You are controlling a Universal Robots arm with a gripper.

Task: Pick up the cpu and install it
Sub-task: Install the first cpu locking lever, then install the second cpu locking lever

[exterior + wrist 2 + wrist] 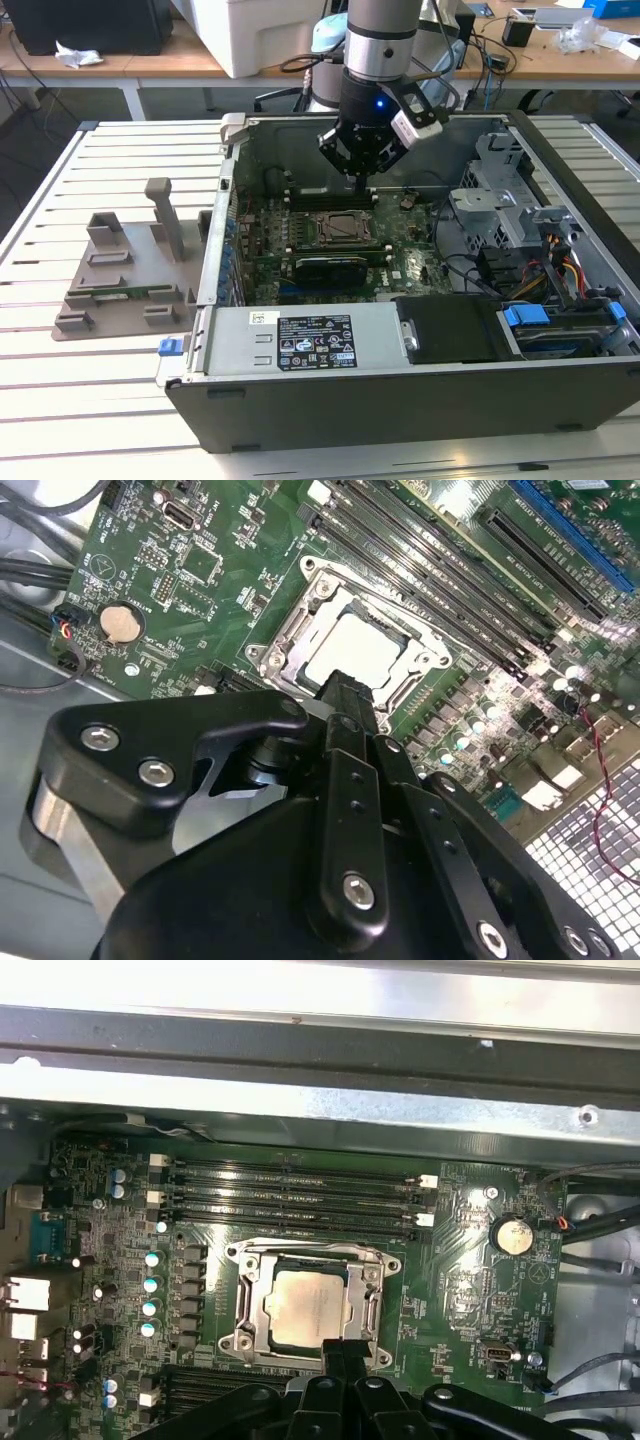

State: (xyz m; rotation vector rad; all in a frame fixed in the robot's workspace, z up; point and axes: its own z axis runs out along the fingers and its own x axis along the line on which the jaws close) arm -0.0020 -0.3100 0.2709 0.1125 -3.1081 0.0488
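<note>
We see the fingers [345, 705] pressed together into one narrow black tip, with nothing pinched between them; in the second wrist view that tip hangs just over the near edge of the cpu [355, 652]. The gripper [361, 180] hovers above the motherboard [400, 265] inside the open computer case [400, 400], as the exterior view shows, with its tip close over the socket [335, 228].

The cpu lies flat in the socket frame [250, 1305], its silver-grey top facing up, and we find it there in both wrist views [310, 1305]. The metal frame surrounds it on all sides. Whether the fingertip actually touches the chip or sits just above it, we cannot tell.

Beside the socket run the long black memory slots [290, 1200], lying parallel to one another. A round coin battery [513, 1234] sits on the green board, well apart from the socket. In the first wrist view we also see a row of small capacitors [151, 1295] along the socket's other side.

In the exterior view the case rests on a slatted white table [60, 400]. On the exterior view's left, a grey plastic fixture [130, 270] stands on the table beside the case. A blue-handled drive bay [560, 335] occupies the case's corner on the exterior view's right.
</note>
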